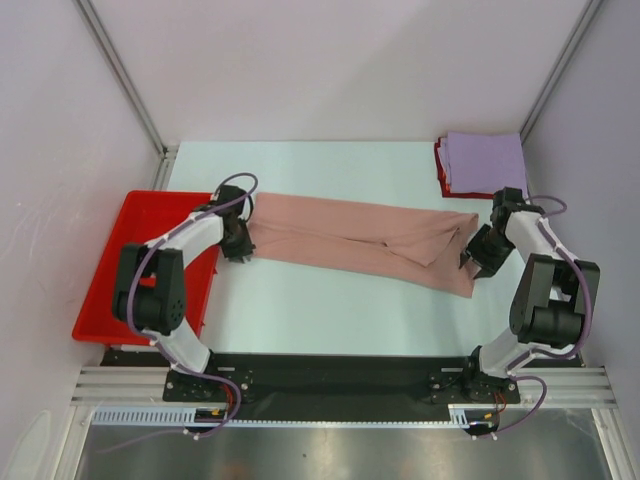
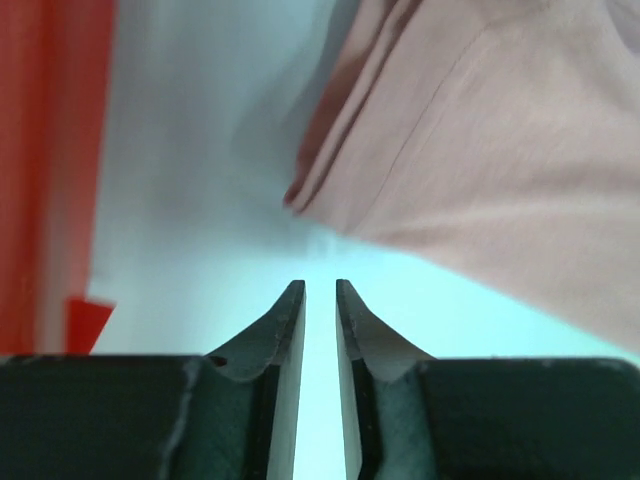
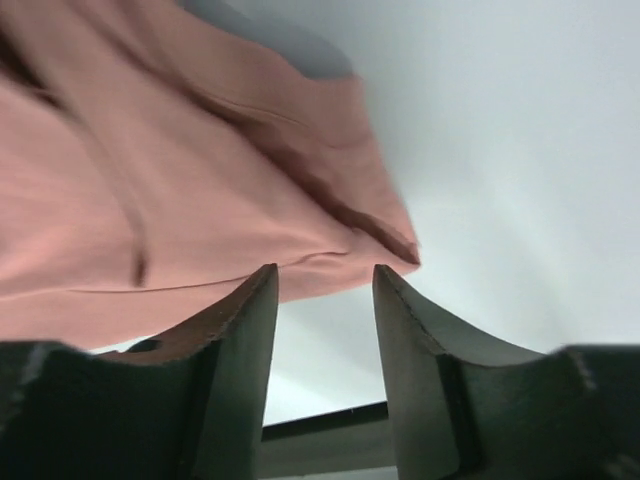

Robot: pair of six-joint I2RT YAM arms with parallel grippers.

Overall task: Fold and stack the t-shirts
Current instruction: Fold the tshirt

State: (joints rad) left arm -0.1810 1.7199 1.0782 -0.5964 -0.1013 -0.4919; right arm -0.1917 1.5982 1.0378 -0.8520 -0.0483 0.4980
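The dusty-pink cotton t-shirt (image 1: 360, 240), doubled lengthwise into a long narrow band, lies across the middle of the pale table (image 1: 330, 320); its long axis runs left to right and dips a little toward the near edge at the right end. Each arm sits at its own end, the left gripper (image 1: 238, 243) just beside the left short edge and the right gripper (image 1: 472, 258) just beside the right one, so neither is nearer the band as a whole. In the left wrist view the cloth lies ahead and to the right of the fingers, which are parted by only a slim gap and hold nothing. In the right wrist view the hem lies just past the fingertips and to their left, fingers spread wider, also empty. The cloth looks soft and limp, creased diagonally near its right end, with no print showing. A folded lavender t-shirt (image 1: 485, 163) rests on a folded red t-shirt (image 1: 440, 178) at the far right corner, and a red plastic tray (image 1: 100, 290) sits at the left
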